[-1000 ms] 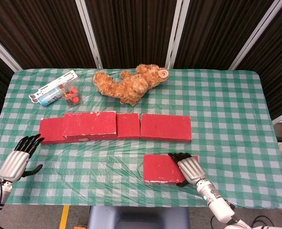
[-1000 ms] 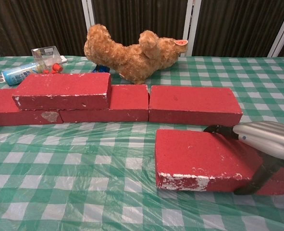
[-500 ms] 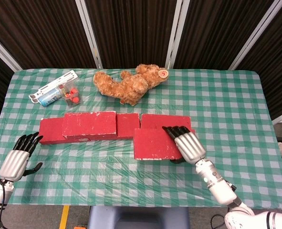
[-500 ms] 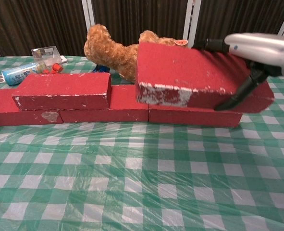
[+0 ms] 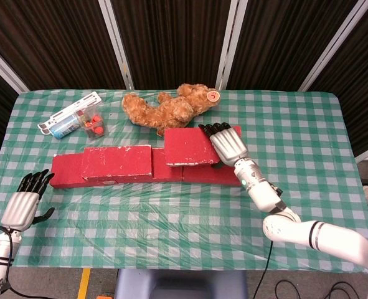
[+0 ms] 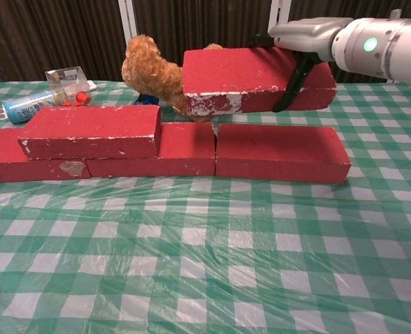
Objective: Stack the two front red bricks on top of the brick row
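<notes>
The right arm reaches forward and inward across the table, its grey forearm and wrist slanting up from the lower right in the head view; the right hand [image 5: 226, 142] lies palm-down at the end of it, dark fingertips [image 5: 210, 128] pointing away from the robot; in the chest view the same right hand [image 6: 304, 36] is raised high, fingers hooked over the far edge of a red brick [image 6: 250, 78] and the thumb hooked down its near face, so the brick is gripped and held in the air; the left arm stays low at the near left edge; the left hand [image 5: 23, 204] holds nothing, fingers straight and slightly spread, thumb out to the side.
</notes>
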Motion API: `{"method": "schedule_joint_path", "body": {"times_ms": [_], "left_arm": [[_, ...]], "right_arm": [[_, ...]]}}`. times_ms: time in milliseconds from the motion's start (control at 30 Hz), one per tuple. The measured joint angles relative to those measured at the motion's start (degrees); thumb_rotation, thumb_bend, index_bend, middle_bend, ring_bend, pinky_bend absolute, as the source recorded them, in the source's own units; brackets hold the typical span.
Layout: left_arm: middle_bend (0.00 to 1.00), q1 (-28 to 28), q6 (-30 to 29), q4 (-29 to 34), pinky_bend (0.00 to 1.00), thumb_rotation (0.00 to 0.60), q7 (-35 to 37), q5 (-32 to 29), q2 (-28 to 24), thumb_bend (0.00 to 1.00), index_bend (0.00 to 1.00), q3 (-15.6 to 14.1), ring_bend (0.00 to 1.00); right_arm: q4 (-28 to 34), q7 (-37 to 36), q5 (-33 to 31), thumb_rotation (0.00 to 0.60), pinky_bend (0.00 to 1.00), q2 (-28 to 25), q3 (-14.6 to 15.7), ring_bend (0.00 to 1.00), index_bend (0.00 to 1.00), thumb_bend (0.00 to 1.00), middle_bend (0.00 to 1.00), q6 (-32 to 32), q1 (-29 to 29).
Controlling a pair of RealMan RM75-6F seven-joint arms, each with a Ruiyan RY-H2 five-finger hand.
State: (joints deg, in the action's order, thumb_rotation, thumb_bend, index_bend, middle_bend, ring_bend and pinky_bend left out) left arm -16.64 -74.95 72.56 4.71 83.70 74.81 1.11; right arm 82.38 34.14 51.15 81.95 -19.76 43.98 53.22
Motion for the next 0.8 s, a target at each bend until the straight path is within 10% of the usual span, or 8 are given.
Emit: {"method": "schedule_joint_path", "body": {"times_ms": [800], "left_arm": [[0.0,0.4,-0.1,-0.9,0.0,0.6,0.3,0.1,-0.1,0.3,0.0,1.0,0.0]], "right_arm": [[-12.2,-8.4,-2.0,0.6,0.37,9.0,5.4,0.27,0.48,0.12,0.32,-4.4,5.6]]}}
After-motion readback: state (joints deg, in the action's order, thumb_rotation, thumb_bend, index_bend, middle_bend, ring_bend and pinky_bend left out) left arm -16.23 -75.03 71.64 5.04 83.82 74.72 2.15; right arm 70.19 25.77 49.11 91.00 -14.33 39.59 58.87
